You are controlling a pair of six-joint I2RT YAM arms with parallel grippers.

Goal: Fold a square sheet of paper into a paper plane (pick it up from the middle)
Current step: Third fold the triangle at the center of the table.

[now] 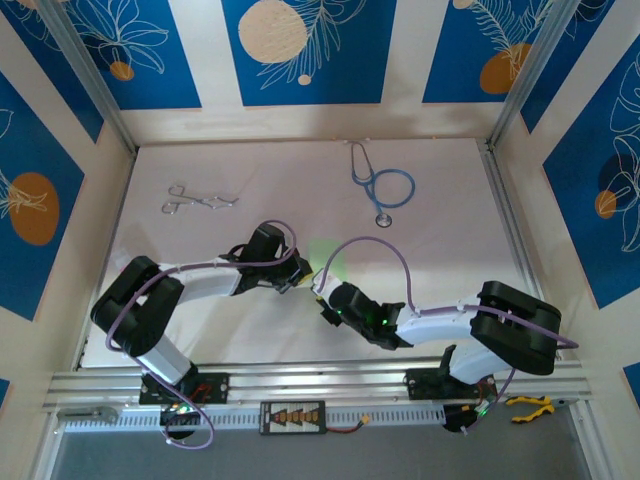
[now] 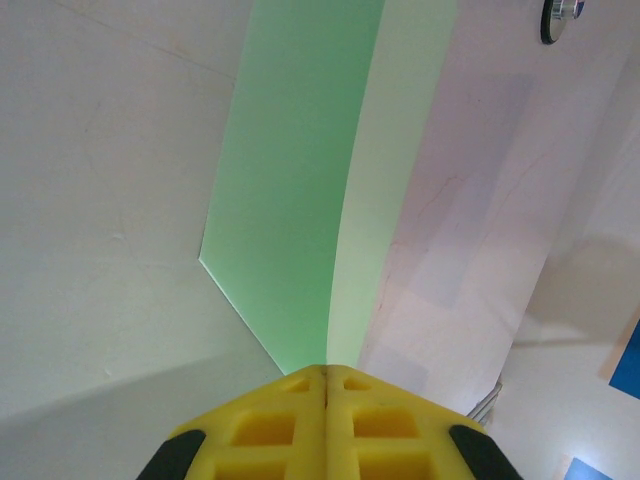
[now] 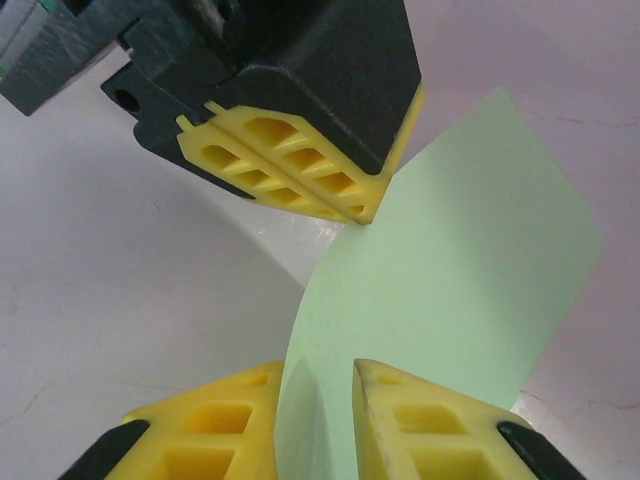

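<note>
The square sheet of paper point(image 1: 328, 258), pale green, is lifted off the table's middle and bowed between both grippers. My left gripper point(image 2: 327, 368) is shut on one edge of it, and the sheet point(image 2: 290, 200) runs away from the closed yellow pads in a curved fold. In the right wrist view my right gripper point(image 3: 315, 370) stands open, a clear gap between its yellow fingers point(image 3: 420, 420), with the sheet point(image 3: 450, 260) passing through that gap. The left gripper point(image 3: 362, 212) pinches the sheet's left edge just above. From above, the two grippers point(image 1: 300, 283) point(image 1: 320, 292) nearly meet.
A blue stethoscope point(image 1: 385, 185) lies at the back right of the white table point(image 1: 450, 230), its chest piece point(image 2: 560, 15) near the paper's far end. Metal forceps point(image 1: 200, 200) lie at the back left. Yellow pliers point(image 1: 528, 407) rest on the front rail.
</note>
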